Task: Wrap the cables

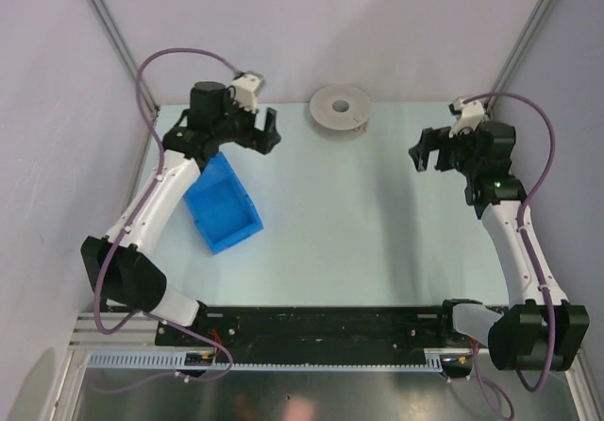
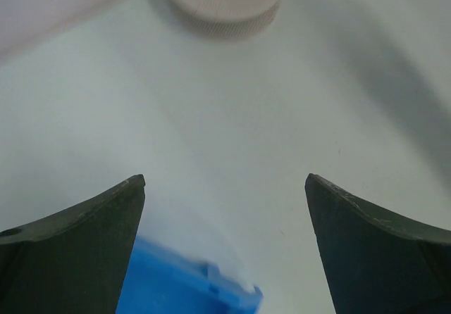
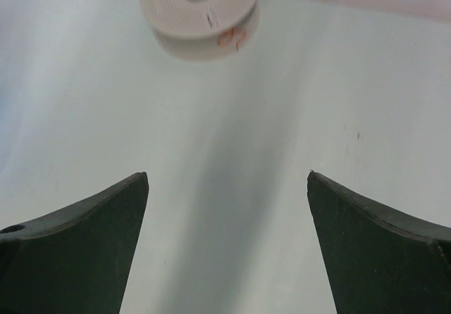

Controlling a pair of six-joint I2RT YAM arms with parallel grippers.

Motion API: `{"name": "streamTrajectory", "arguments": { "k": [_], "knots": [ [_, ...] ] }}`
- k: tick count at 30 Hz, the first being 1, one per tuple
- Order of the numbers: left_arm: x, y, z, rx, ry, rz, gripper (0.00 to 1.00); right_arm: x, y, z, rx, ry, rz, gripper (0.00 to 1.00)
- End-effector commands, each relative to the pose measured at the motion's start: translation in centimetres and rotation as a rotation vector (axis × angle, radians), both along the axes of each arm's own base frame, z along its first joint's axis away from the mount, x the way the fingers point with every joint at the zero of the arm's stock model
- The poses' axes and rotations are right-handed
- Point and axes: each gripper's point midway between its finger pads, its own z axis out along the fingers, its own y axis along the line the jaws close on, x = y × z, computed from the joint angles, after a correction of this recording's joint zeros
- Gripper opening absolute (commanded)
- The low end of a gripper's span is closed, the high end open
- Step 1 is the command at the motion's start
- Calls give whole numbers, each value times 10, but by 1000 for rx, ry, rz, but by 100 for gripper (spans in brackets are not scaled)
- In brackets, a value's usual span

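A grey-white round spool (image 1: pixel 340 111) lies flat at the back middle of the table. It shows at the top of the left wrist view (image 2: pixel 225 1) and of the right wrist view (image 3: pixel 199 11). A short curl of thin reddish-brown wire (image 3: pixel 231 38) shows on the spool's side; no long loose run of it is in view. My left gripper (image 1: pixel 267 130) is open and empty to the left of the spool, jaws wide apart (image 2: pixel 225 180). My right gripper (image 1: pixel 422 149) is open and empty to the right of it (image 3: pixel 227 177).
A blue bin (image 1: pixel 223 202) sits tilted on the left of the table under the left arm; its corner shows between the left jaws (image 2: pixel 183 286). Walls close the table at the back and both sides. Purple arm cables (image 1: pixel 538 138) loop beside each arm.
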Motion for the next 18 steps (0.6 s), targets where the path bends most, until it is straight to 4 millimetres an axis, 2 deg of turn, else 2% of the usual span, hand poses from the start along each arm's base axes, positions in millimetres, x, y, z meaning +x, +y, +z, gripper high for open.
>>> {"name": "streamTrajectory", "arguments": {
  "k": [1, 6, 10, 14, 18],
  "knots": [
    [-30, 51, -33, -173, 379, 292, 99, -23, -10, -34, -90, 51, -12, 99],
    [-39, 88, -50, -70, 341, 418, 100, -38, -13, -51, -77, 75, -22, 99],
    [-42, 107, -67, 14, 332, 481, 99, -45, -15, -52, -61, 67, -28, 99],
    [-40, 109, -62, 30, 311, 484, 99, -49, -13, -44, -51, 39, -27, 100],
    [-36, 104, -44, 37, 255, 465, 100, -55, -10, -29, -50, -11, -22, 99]
  ]
}}
